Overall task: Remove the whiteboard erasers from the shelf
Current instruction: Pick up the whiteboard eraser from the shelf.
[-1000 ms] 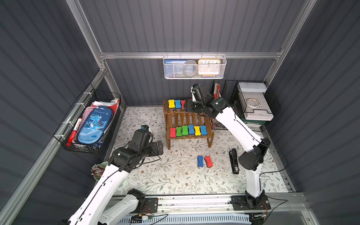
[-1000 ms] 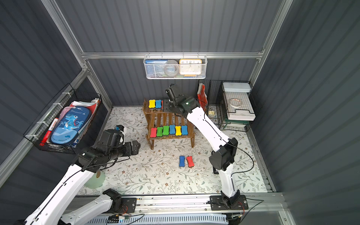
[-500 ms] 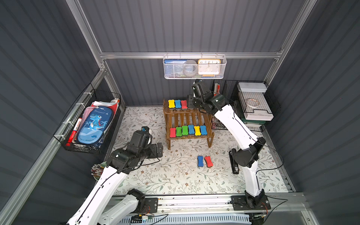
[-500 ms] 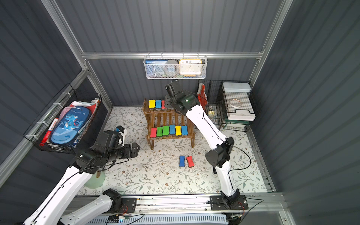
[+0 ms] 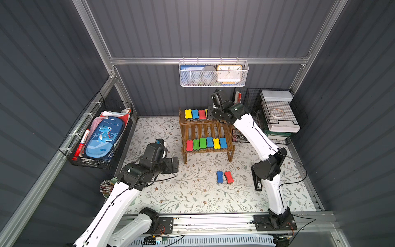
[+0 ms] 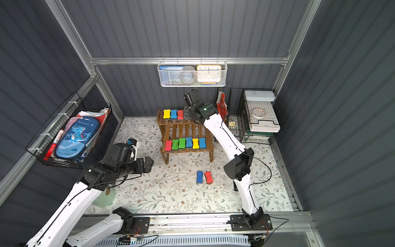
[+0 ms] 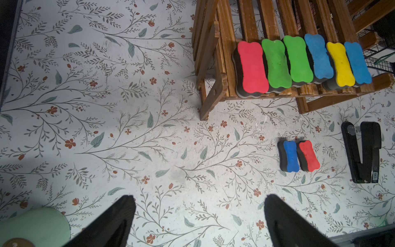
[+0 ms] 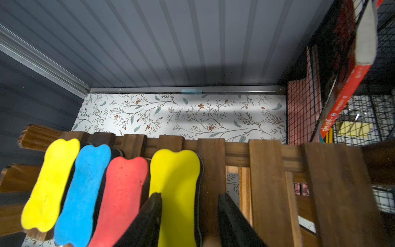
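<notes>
The shelf (image 5: 205,128) stands mid-table with a row of whiteboard erasers on each tier. My right gripper (image 8: 189,195) is over the right end of the top row and stands open astride the yellow eraser (image 8: 175,181). One finger sits between it and the red eraser (image 8: 124,192). The other finger (image 8: 226,205) stands clear of it over a bare slat. The lower tier holds several erasers (image 5: 206,143). A blue eraser (image 5: 219,177) and a red eraser (image 5: 228,177) lie on the table. My left gripper (image 7: 197,197) hangs wide open and empty above the table, left of the shelf.
A black stapler (image 5: 257,181) lies right of the two loose erasers. A black wire-grid organiser (image 5: 275,113) fills the back right corner, with a red book (image 8: 346,74) near the shelf. A white mesh basket (image 5: 213,73) hangs above. A green cup (image 7: 34,226) stands by my left arm.
My right gripper has shifted slightly toward the back wall over the top tier and its jaws have narrowed around the yellow eraser. The left gripper has barely moved.
</notes>
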You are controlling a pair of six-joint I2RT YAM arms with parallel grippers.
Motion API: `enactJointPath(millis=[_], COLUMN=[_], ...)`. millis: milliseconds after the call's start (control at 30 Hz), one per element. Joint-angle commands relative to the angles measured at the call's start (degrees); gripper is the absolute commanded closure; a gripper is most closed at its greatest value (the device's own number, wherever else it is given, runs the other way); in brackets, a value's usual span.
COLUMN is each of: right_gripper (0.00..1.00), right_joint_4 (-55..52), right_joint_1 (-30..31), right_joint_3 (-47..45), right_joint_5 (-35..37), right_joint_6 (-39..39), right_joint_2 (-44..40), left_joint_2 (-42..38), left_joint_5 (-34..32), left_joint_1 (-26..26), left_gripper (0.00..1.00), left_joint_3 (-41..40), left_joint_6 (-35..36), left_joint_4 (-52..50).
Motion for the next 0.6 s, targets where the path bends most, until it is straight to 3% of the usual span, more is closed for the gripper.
enactJointPath(millis=[0,167,300,567], right_gripper=[0.55,0.56,0.55,0.41], right_joint_4=[-3.64,-5.04,-2.92,-0.53], right_joint_1=[-0.43,-1.46,-1.57,-0.87], right_joint_3=[-0.12,-0.86,-1.7,0.14], right_joint_5=[2.8,4.96,2.11,-0.96], right_joint_6=[-0.17,-0.03,-1.79,-3.43], right_joint_2=[-0.38,-1.73,-2.62,-3.63], left_joint_2=[-0.23,-0.41,-0.55,0.02], left_joint_5=[-0.6,-0.83,-0.7,-0.05], left_joint_1=[0.31,0.35,0.32,0.31], left_gripper=[0.01,0.01,0.01,0.01], left_joint_3=[1.0,0.71,0.05,-0.05], left_joint_6=[0.89,0.98,0.66,0.42], left_joint_4=[-1.01,-1.09,-0.76,-0.26])
